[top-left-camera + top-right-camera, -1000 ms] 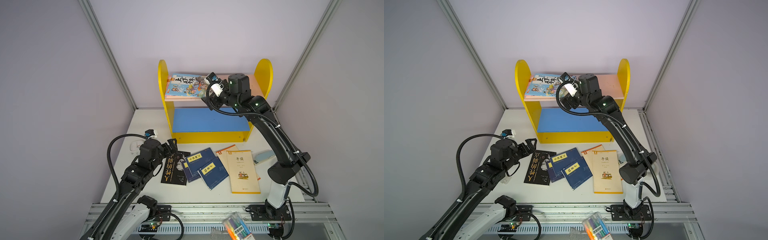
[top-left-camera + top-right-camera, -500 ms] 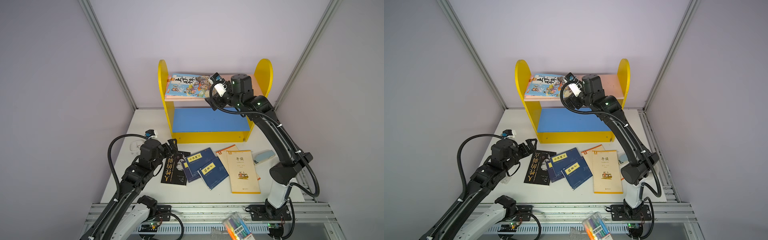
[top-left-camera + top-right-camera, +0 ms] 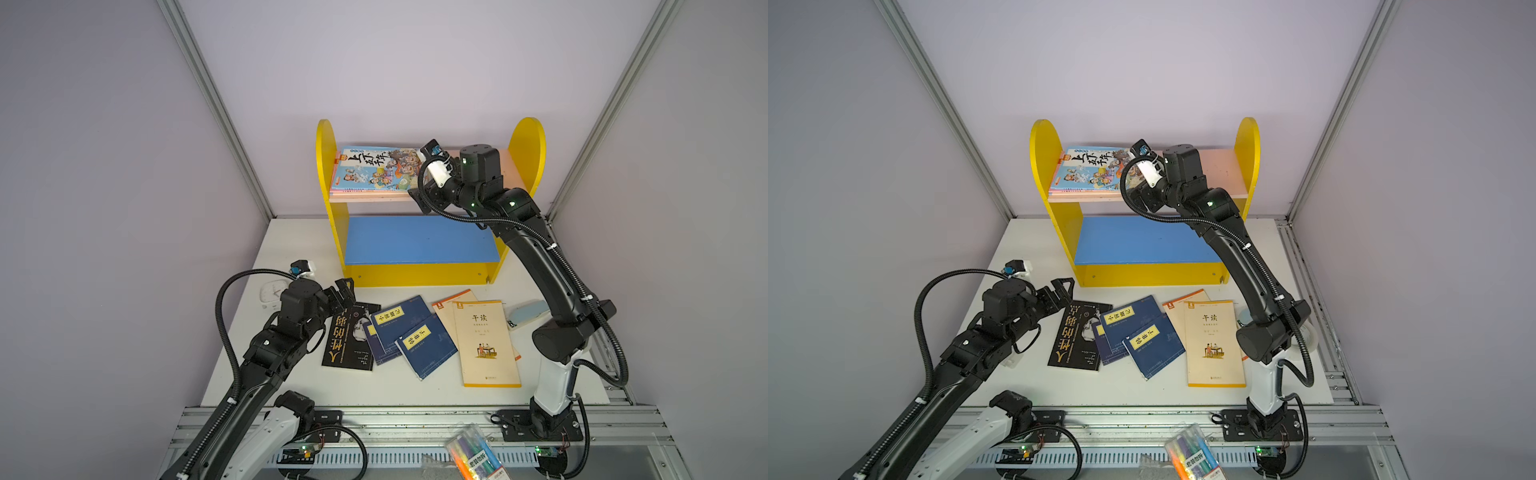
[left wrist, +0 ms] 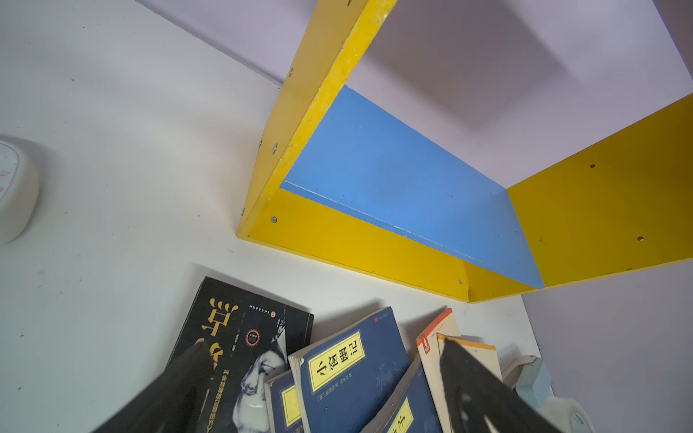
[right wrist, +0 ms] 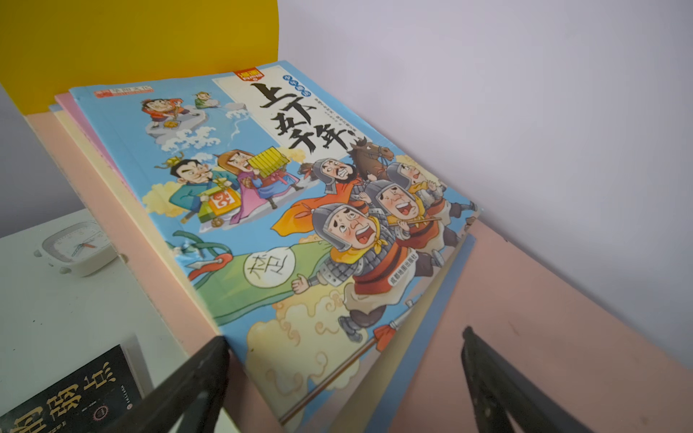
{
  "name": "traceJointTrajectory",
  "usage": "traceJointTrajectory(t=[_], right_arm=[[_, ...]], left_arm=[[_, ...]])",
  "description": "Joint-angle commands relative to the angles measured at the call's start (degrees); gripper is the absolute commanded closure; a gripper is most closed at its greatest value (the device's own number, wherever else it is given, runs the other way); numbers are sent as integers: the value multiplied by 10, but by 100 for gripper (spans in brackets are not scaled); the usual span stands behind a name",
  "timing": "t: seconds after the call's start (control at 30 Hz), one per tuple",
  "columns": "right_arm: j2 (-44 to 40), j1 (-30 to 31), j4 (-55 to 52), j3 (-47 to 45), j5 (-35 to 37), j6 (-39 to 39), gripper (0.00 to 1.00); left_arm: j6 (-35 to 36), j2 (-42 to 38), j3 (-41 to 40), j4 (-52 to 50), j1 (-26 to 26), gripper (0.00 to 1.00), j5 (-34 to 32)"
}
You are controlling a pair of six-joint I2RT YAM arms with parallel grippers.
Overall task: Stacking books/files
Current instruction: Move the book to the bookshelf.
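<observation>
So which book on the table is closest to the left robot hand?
The black book with gold lettering. It lies right beside the open left gripper, while the navy books and cream books lie farther off.

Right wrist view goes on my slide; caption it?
Open right gripper faces cartoon-cover book stack on the pink shelf.

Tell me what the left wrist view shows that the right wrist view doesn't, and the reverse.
Only the left wrist view: the blue lower shelf, the navy books with yellow labels, the cream books and the light-blue block. Only the right wrist view: the cartoon-cover book atop other books on the pink upper shelf. Both: the black book, the white clock and the yellow side panel.
</observation>
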Motion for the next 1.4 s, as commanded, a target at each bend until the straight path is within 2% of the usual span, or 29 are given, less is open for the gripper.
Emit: traceJointTrajectory(t=[0.0,0.4,0.63,0.77,0.97,1.13,1.37], right_arm=[[4,-1,11,4,8,8,2],[-6,-5,1,5,-3,27,2],[-36,-12,16,5,-12,115,0],[-38,-19,24,11,30,164,18],[-9,-43,-2,40,46,189,35],[18,-57,-25,60,13,189,44],[62,-57,-67,109,-21,183,47]], left_arm=[[0,-1,0,8,1,3,3],[0,-6,-4,6,0,3,3],[0,-5,-5,9,0,3,3],[1,-5,-5,10,0,3,3],[-1,-12,-5,1,0,3,2],[-3,-19,-9,-1,1,3,-1],[-4,-18,-8,0,0,3,1]])
